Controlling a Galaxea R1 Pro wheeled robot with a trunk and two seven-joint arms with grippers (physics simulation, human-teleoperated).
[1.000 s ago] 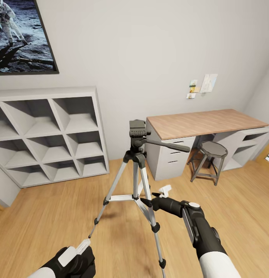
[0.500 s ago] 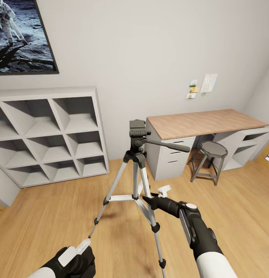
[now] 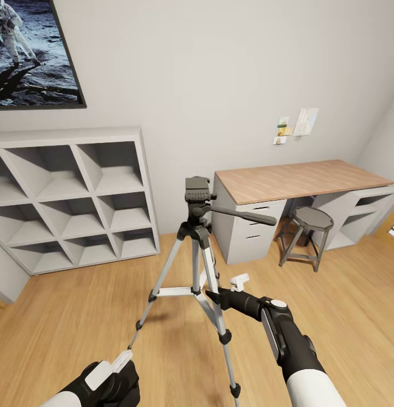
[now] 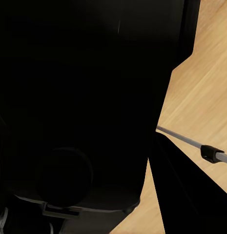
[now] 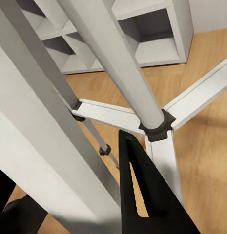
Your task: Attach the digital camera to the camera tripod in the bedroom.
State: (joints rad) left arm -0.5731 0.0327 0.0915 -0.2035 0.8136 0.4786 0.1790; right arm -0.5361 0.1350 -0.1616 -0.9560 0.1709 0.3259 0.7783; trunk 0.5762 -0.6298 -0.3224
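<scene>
head view: the camera tripod (image 3: 198, 249) stands on the wood plank floor (image 3: 343, 294) at the middle of the frame, its black pan head up near the desk (image 3: 301, 180) corner and its long handle pointing toward the right. the right gripper (image 3: 215, 294) reaches in from the lower right and sits at the tripod's near silver leg, level with the spreader brace; one white part of the gripper sticks up beside it. how wide it stands i cannot tell, nor whether it truly clasps the leg.

right wrist view shows a dark fingertip (image 5: 137, 195) pressed close under the brace hub, with thick silver legs crossing the frame and the grey cube shelving (image 5: 142, 34) behind.

the left gripper (image 3: 122, 358) rests at the lower left of the head view, near the foot of the far-left leg. left wrist view is mostly black; whether it holds the digital camera i cannot tell. a stool (image 3: 310, 229) stands under the desk.
</scene>
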